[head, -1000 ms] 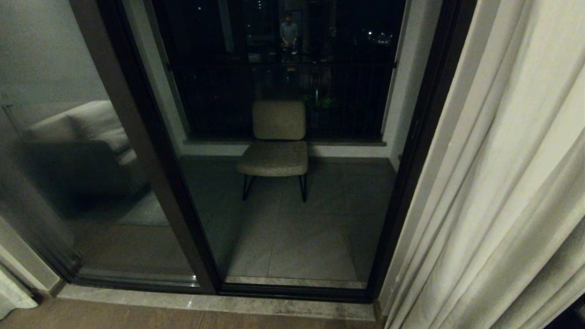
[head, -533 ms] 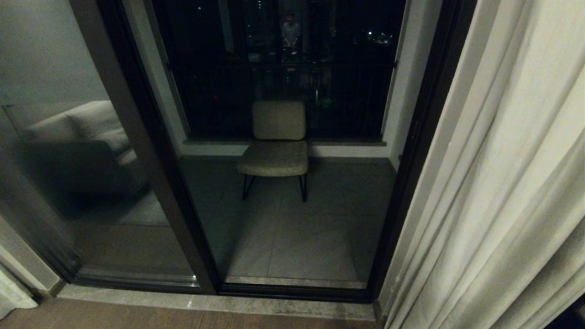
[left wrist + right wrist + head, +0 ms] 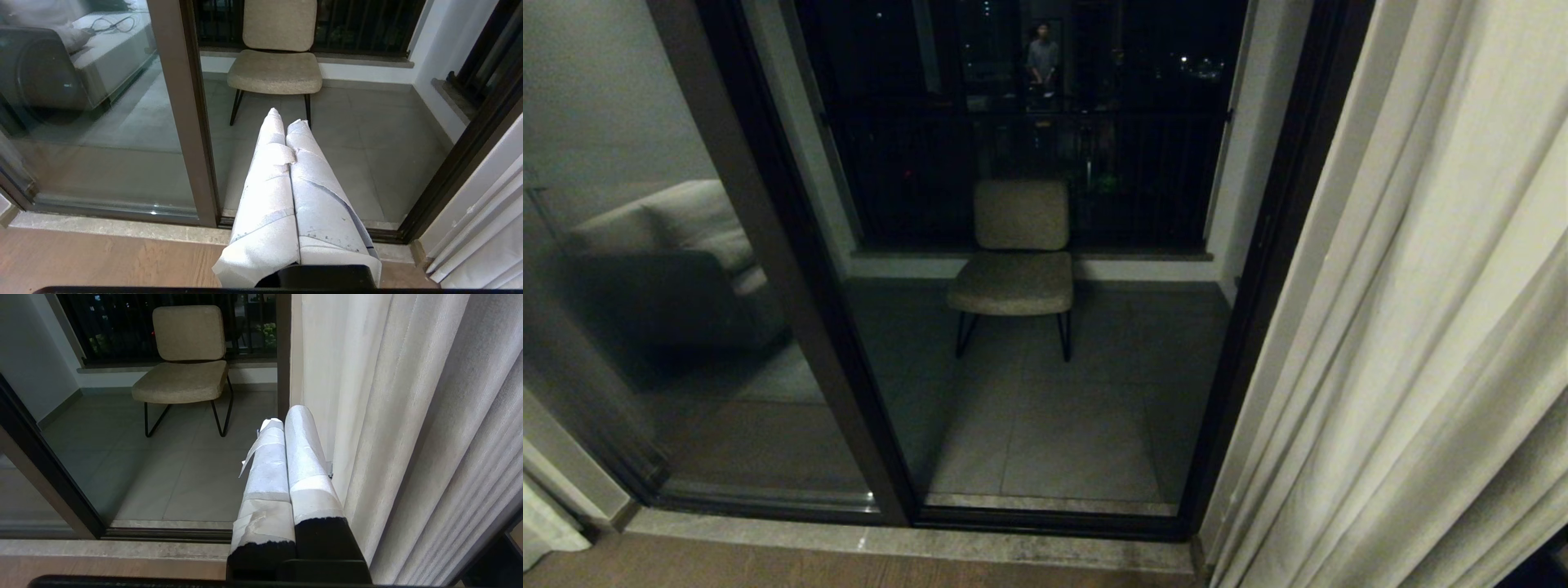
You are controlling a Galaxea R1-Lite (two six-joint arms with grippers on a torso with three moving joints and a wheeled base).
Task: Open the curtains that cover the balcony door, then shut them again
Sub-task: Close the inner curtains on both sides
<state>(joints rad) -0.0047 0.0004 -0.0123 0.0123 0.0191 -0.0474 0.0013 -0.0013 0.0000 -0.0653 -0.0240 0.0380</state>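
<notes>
We are seeing the left gripper [image 3: 285,116] clenched, its two white-wrapped fingers [image 3: 269,196] pressed together with nothing between them, sitting at lower centre of the left wrist frame and pointing at the balcony floor. The right gripper [image 3: 286,416] is likewise clenched on nothing at lower centre of the right wrist frame, its wrapped fingers [image 3: 304,457] lying just beside the curtain edge; we cannot tell whether they are touching the fabric. Neither gripper is showing in the head view.

Going outward, we are seeing the curtains [image 3: 1421,327] bunched at the right side of the head frame, pleats hanging to the floor, leaving the glass uncovered. The balcony door [image 3: 792,269] with its dark frame is filling the left and centre of that frame, the left pane reflecting a sofa. Through the centre pane a beige chair [image 3: 1017,261] is standing on grey tiles, its back to a dark railing. A person [image 3: 1041,55] is showing faintly at top centre.
</notes>
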